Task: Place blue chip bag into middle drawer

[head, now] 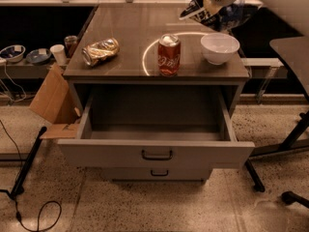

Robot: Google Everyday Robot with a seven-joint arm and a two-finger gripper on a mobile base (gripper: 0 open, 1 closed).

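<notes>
One hand at top right, over the back right corner of the worktop, clamped on the blue chip bag. Bag hangs up off the surface, just behind the white bowl. Middle drawer is pulled out, nothing visible inside. Red soda can stands upright at front centre; crushed gold can lies on its side at left.

Top right, the gripper clasps the crinkled, glossy foil blue chip bag — below, a reflective tabletop bears a shiny metal red soda can, dented crushed can and smooth white bowl; middle drawer matt.
</notes>
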